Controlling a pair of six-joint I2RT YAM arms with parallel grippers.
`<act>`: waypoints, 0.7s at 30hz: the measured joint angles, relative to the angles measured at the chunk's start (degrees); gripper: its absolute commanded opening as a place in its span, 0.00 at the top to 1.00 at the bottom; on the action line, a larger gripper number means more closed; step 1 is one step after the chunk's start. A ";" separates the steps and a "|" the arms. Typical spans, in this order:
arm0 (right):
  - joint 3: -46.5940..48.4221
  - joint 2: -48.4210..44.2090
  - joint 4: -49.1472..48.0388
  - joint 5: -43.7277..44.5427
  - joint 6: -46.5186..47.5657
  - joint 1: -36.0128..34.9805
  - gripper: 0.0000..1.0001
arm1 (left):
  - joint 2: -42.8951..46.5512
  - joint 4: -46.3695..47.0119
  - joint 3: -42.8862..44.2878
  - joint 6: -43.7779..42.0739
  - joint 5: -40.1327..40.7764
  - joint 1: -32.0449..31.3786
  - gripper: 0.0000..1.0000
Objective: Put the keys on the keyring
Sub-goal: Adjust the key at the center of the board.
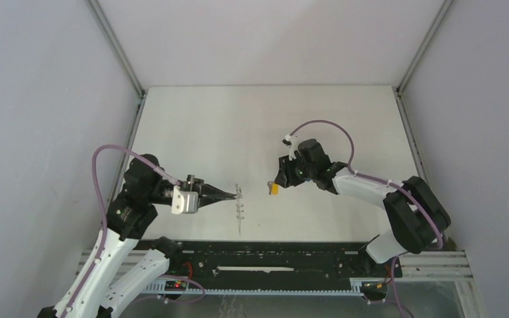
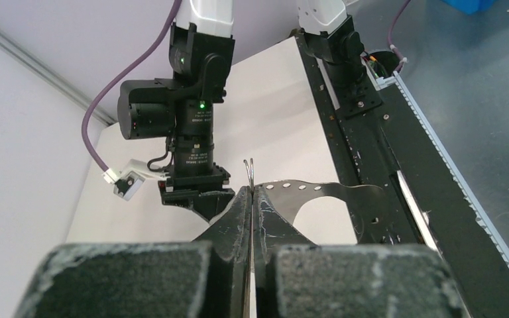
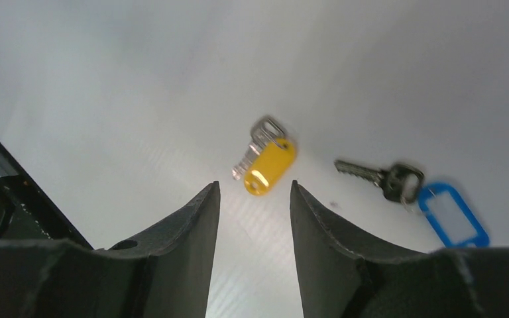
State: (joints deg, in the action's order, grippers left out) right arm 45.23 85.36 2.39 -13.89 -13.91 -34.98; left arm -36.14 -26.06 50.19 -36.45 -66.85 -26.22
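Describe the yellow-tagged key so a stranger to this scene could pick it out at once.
On the white table, look just ahead of the right arm's open fingers. The yellow-tagged key lies flat there, a silver key beside its yellow plastic tag. Its neighbour, the dark-headed key, carries a blue tag instead.

keyring too thin to make out from above, yellow-tagged key slightly blurred

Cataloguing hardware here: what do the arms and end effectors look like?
The left arm and right arm have white link shells, black joints and a looping purple cable each. The left end effector and right end effector each have two black tapered fingers; a green light glows on the right wrist.
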 measured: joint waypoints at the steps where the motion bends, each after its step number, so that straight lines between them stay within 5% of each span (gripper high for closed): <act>1: 0.00 0.76 -1.95 -0.68 0.26 -0.31 0.49 | 0.11 0.13 -0.15 0.02 0.00 0.02 1.00; 10: 0.09 7.82 -13.86 -10.67 4.11 3.63 0.50 | 1.07 0.17 -0.70 0.04 -0.68 0.11 1.00; 21: 0.92 14.16 -14.51 -14.01 6.88 4.13 0.55 | 1.07 0.17 -0.70 0.48 -0.94 0.11 1.00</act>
State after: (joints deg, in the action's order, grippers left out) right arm 46.15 99.53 -12.12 -27.90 -7.03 -30.85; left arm -35.07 -25.89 49.50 -35.97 -67.79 -26.11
